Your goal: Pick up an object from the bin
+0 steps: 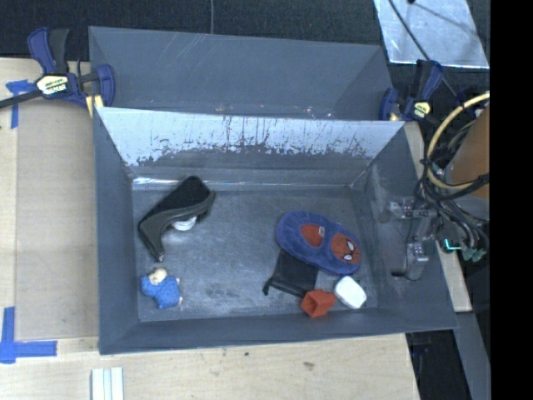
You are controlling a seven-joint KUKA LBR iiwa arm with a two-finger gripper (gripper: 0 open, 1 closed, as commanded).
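My gripper [414, 247] hangs at the bin's right side, over the sloping right wall, with nothing seen in it. Nearest to it, a little to its left and lower, a white block [351, 293] lies on the floor by the front right corner. Beside that block sits a small red piece [316, 303]. A blue slipper with two red faces [321, 242] lies left of the gripper, resting partly on a flat black thing [290, 278].
A black curved tool with a white part under it [176, 211] lies at the left of the floor. In front of it sits a small blue toy figure [161, 289]. Bare floor stretches between these and the slipper. The arm and its cables stand right of the bin.
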